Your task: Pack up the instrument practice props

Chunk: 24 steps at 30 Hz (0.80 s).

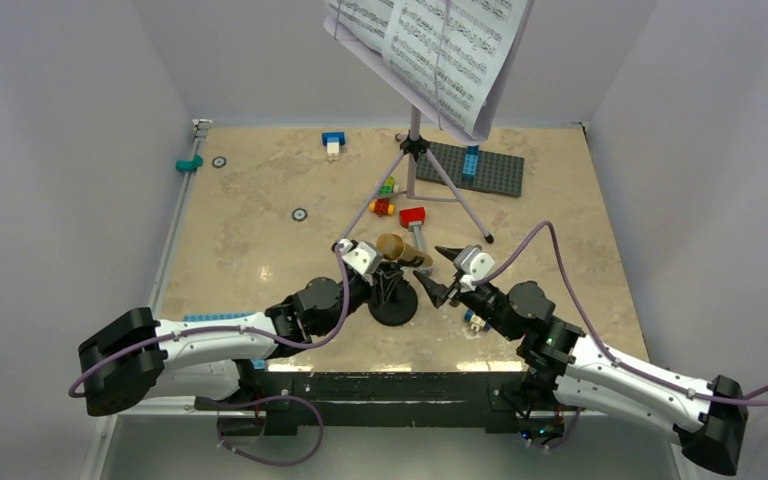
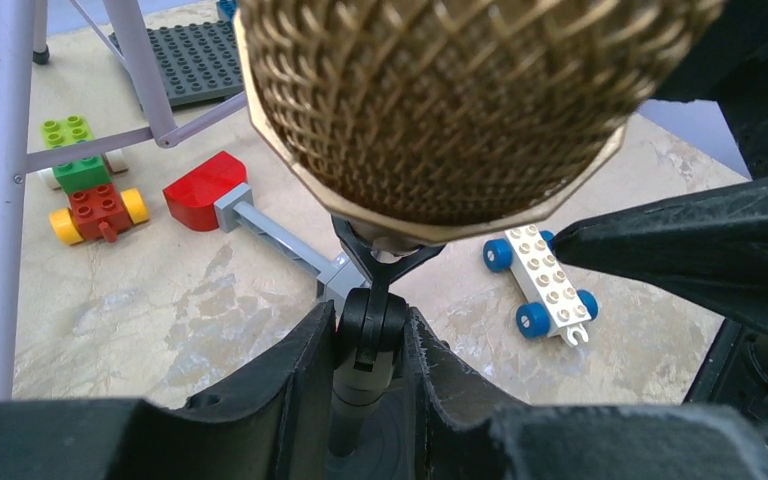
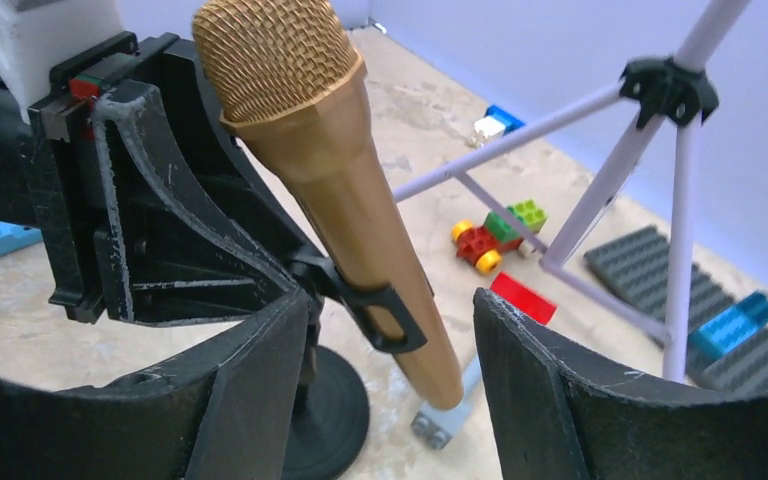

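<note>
The gold microphone [image 1: 398,247] [image 2: 440,100] [image 3: 350,190] sits tilted in the clip of the small black mic stand [image 1: 393,305] [image 3: 332,410]. My left gripper [image 1: 378,270] [image 2: 368,322] is shut on the mic stand's post [image 2: 360,375], just under the clip joint. My right gripper [image 1: 440,272] [image 3: 390,300] is open, its fingers pointing at the microphone's handle but still short of it. The lavender music stand [image 1: 415,150] [image 3: 680,200] stands behind, with white sheet-music pages [image 1: 430,45] on its desk.
A red-headed toy hammer [image 1: 413,216] [image 2: 205,190] lies just behind the mic stand, beside small coloured bricks [image 1: 384,200] [image 2: 90,195]. A white toy car [image 2: 545,285] sits under my right arm. A dark grey baseplate [image 1: 500,172] lies at the back right.
</note>
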### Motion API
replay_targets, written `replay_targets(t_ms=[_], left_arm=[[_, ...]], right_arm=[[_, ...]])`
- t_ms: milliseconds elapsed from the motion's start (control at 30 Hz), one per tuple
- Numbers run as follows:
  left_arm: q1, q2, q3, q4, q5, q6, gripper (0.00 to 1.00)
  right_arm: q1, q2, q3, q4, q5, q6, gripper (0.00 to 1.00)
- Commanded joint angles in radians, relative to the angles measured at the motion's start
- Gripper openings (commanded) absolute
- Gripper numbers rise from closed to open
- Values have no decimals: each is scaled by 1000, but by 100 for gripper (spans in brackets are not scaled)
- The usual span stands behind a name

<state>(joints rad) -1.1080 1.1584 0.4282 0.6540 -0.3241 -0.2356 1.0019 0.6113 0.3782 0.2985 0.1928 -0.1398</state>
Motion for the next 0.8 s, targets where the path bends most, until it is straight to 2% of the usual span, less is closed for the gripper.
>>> replay_targets(t_ms=[0, 233, 400, 600, 767], left_arm=[[0, 9, -7, -175, 48, -35, 0], [0, 27, 16, -206, 94, -32, 0], [0, 42, 31, -221, 127, -25, 0], [-1, 54, 39, -227, 151, -27, 0], [-4, 57, 37, -235, 160, -30, 0]], right_arm=[[1, 44, 33, 171, -75, -183, 65], [2, 113, 60, 171, -155, -254, 66], [2, 151, 70, 197, -131, -289, 65], [2, 228, 95, 246, -97, -338, 60], [1, 272, 100, 303, -61, -366, 49]])
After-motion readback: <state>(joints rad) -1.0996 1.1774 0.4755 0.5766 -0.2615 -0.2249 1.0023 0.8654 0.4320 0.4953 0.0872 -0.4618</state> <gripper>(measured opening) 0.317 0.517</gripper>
